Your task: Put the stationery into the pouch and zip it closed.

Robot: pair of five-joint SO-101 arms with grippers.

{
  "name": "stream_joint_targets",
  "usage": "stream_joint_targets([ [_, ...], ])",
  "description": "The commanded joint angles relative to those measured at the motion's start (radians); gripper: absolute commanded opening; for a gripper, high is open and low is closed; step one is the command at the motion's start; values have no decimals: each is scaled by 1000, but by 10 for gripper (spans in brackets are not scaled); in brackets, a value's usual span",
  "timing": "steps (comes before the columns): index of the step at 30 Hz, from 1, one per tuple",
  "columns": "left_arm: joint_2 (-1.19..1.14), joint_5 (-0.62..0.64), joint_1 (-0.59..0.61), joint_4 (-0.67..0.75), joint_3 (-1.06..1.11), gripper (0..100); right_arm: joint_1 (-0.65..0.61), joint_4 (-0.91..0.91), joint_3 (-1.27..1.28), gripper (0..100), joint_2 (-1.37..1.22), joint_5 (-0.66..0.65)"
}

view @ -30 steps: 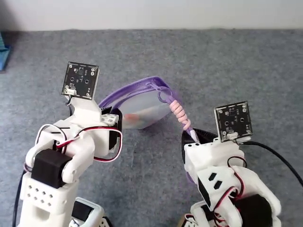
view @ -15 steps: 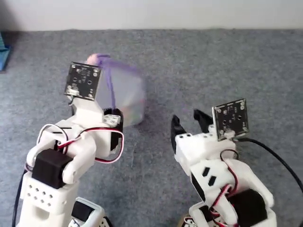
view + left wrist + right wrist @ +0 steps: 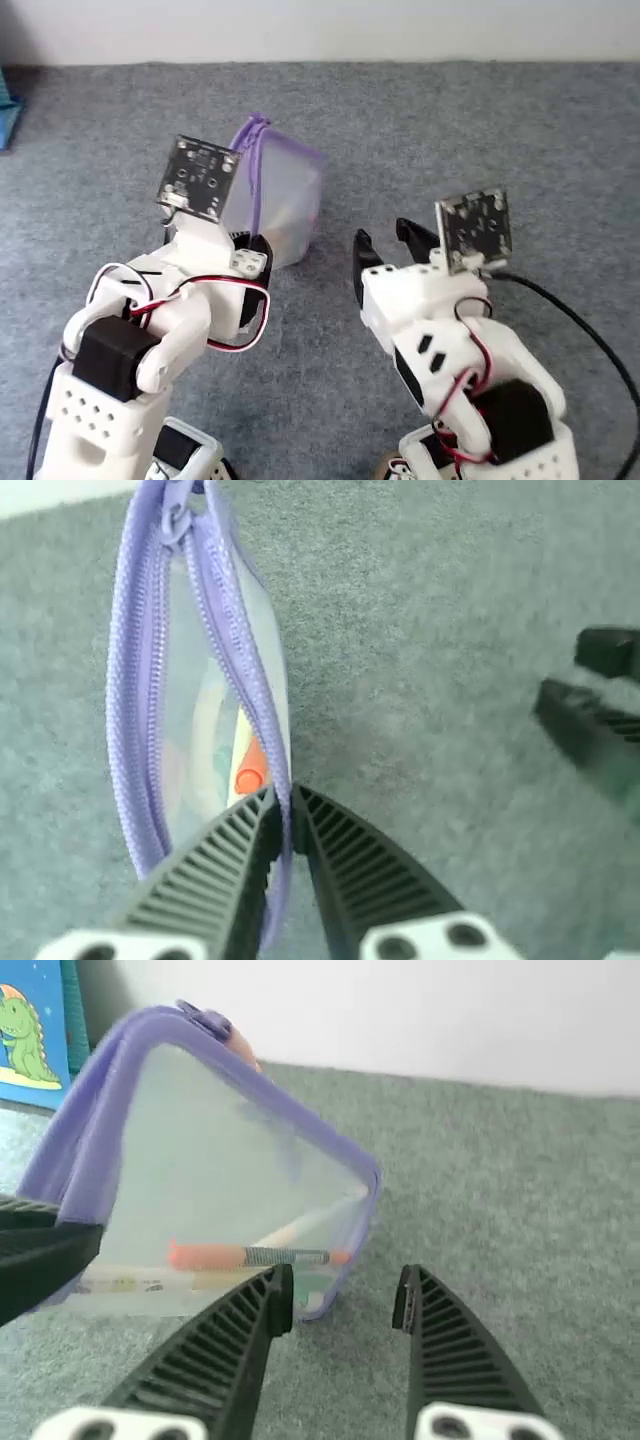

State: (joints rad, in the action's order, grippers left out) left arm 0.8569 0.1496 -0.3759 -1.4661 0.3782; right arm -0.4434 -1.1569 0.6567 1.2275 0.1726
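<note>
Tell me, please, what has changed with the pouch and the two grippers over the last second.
The right gripper let go of the pink coiled pull and opened. The freed purple pouch swung back towards the left arm and now sticks out from the left gripper. The left gripper stayed shut on the pouch's edge, with the orange pen inside.

Indoor room: grey carpet [image 3: 500, 140], white wall [image 3: 320, 30].
</note>
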Motion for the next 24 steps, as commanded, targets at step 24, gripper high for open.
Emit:
stream_joint_targets([
  [24, -2, -417, -31, -150, -48, 13, 291, -240, -72, 165, 84, -104],
])
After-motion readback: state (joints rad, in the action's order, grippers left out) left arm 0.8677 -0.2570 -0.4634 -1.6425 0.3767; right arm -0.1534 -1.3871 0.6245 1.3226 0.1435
